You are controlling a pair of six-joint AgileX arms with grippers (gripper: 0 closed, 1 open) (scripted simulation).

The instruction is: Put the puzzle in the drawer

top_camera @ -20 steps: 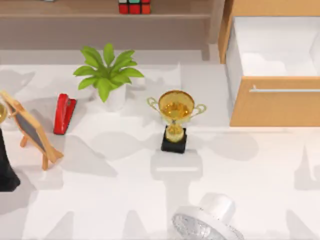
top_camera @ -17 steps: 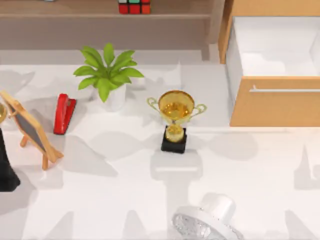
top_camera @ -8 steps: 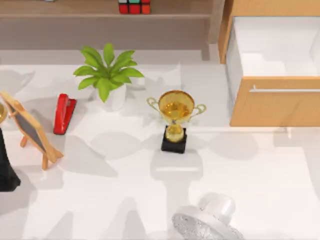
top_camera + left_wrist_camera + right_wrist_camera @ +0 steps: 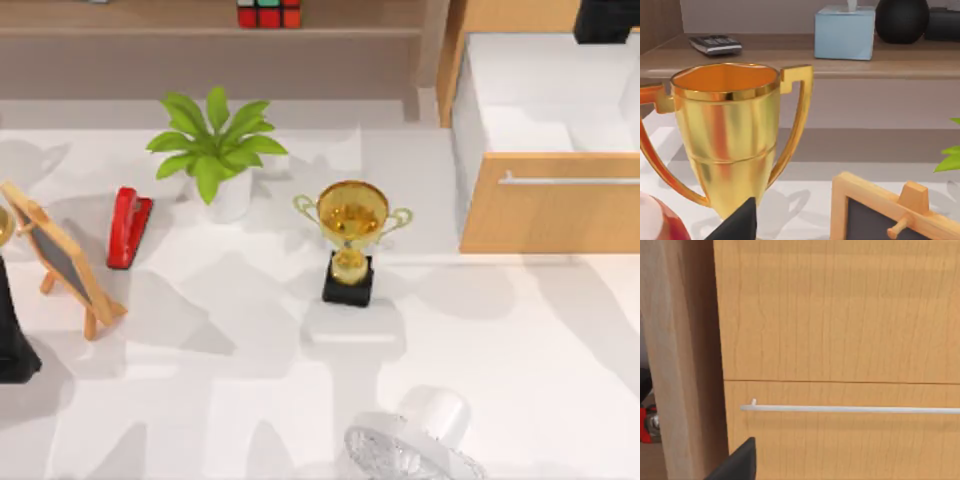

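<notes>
The puzzle (image 4: 268, 14) sits on the brown shelf (image 4: 200, 32) at the back, a small cube showing red and green squares. At the right the drawer (image 4: 556, 208) stands pulled open, its white interior (image 4: 545, 95) bare and the silver handle (image 4: 570, 181) running across the front panel. A black part of my right arm (image 4: 603, 20) shows above the drawer's far end. The right wrist view looks close onto light-wood panels and a silver handle (image 4: 850, 409). My left arm (image 4: 12, 345) stays at the left edge, far from the puzzle.
A gold trophy (image 4: 350, 225) stands mid-table with a potted plant (image 4: 215, 150) behind it. A red stapler (image 4: 128, 227) and a small chalkboard easel (image 4: 60, 260) lie at the left. A white fan (image 4: 415, 445) sits at the front edge. Another gold cup (image 4: 725, 135) stands close in the left wrist view.
A black part of my right arm has come into view over the drawer's far end, and the shadows on the table have shifted. The puzzle and the other objects have not moved.
</notes>
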